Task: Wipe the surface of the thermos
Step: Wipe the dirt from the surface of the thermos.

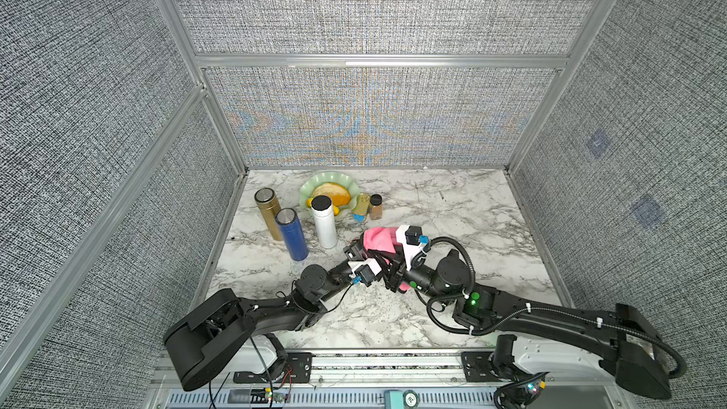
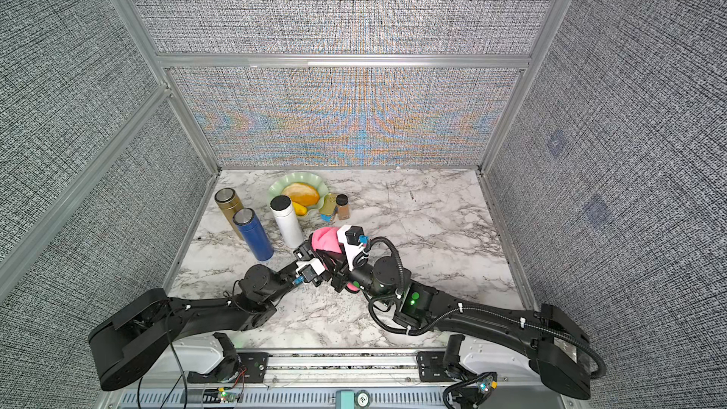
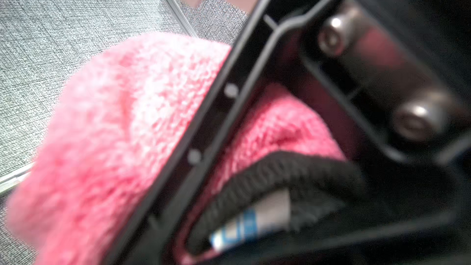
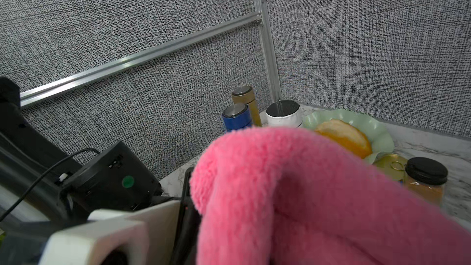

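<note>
Bunching over the tip of the right gripper (image 1: 373, 250), the pink cloth (image 1: 377, 238) is a thick, fluffy wad; the fingers are buried under it and closed on it. The left gripper (image 1: 353, 251) is partly open, with its tip against the cloth's lower edge, but I cannot tell whether it pinches any of the cloth.

The white thermos (image 1: 325, 222) stands upright just beside the left gripper, on the side away from the cloth and clear of it. It is a smooth matte cylinder with a black textured top. The blue thermos (image 1: 292, 236) and the gold thermos (image 1: 269, 212) stand further to the left, glossy and slim with brushed metal caps. None of the three is being wiped.

Behind them on the veined marble table (image 1: 472, 210) are a pale green scalloped plate (image 1: 346, 179) holding an orange slice (image 1: 332, 193), a flat tin (image 1: 361, 206) and a black-lidded jar (image 1: 375, 206).
</note>
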You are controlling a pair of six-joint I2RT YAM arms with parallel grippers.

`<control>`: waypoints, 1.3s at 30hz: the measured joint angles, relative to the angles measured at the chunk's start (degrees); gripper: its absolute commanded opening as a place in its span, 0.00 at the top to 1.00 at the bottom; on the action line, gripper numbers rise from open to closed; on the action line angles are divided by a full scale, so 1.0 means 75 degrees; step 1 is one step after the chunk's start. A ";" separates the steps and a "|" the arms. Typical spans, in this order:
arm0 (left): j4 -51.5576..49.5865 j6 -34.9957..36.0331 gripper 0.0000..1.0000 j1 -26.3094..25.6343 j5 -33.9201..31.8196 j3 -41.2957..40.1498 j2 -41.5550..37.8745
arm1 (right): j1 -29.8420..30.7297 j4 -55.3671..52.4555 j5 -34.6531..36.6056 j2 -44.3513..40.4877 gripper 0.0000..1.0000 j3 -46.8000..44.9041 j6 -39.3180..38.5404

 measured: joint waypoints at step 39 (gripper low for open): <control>-0.2098 -0.0627 1.00 0.0006 -0.0941 -0.0012 -0.0988 | -0.1352 0.0414 -0.1192 0.0729 1.00 0.0122 0.1183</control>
